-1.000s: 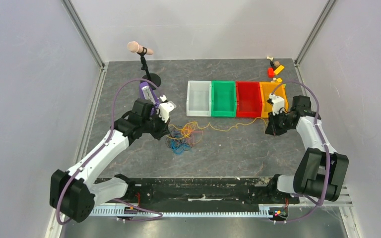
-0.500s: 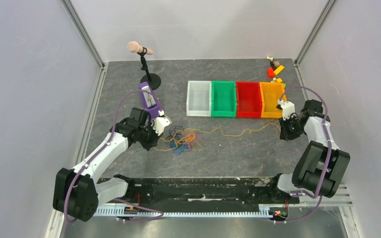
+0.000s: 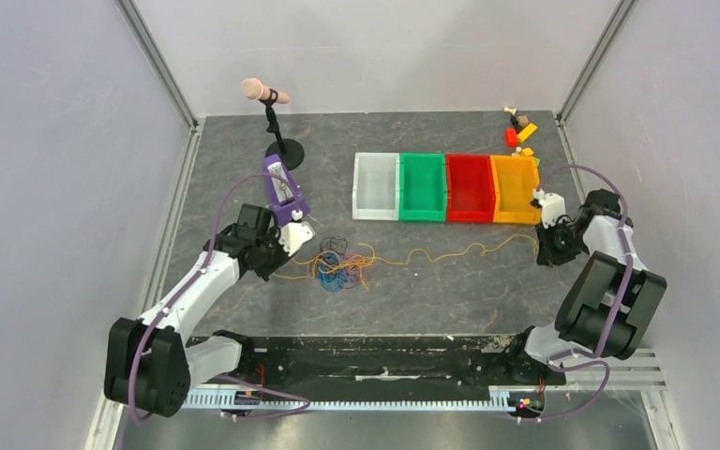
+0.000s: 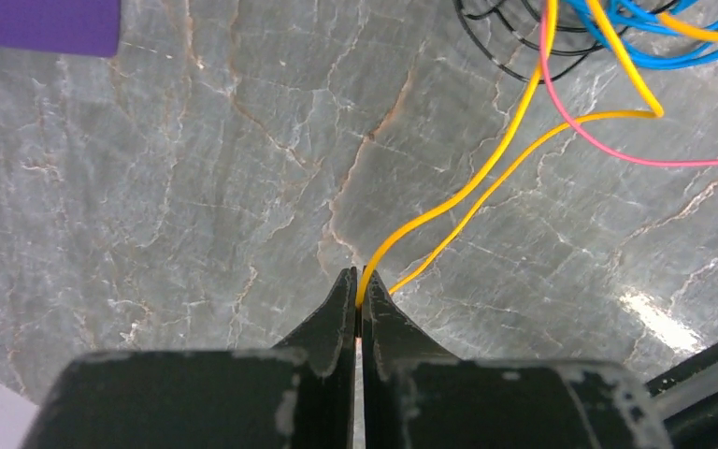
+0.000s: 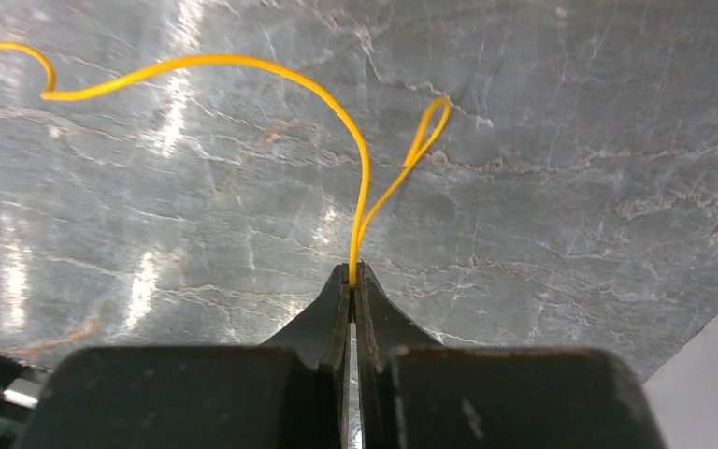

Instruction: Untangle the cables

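A clump of thin cables [image 3: 339, 265] in blue, black, red and yellow lies on the grey table at centre left. One yellow cable [image 3: 450, 251] runs out of the clump to the right. My left gripper [image 3: 281, 259] is shut on the yellow cable's left part [image 4: 486, 178], just left of the clump; blue, black and pink strands [image 4: 617, 47] show at the top of its view. My right gripper [image 3: 546, 246] is shut on the yellow cable's right end [image 5: 360, 168], which loops on the table before it.
Four bins stand in a row at the back: clear [image 3: 376, 186], green [image 3: 422, 186], red [image 3: 470, 187], orange [image 3: 514, 189]. A purple box [image 3: 284, 188] and a microphone stand [image 3: 272, 117] are at the back left. Small toy pieces [image 3: 518, 129] lie at the back right.
My left gripper has pulled left and toward me, my right gripper has pulled right. The yellow cable between them has drawn out longer and straighter; the clump has loosened.
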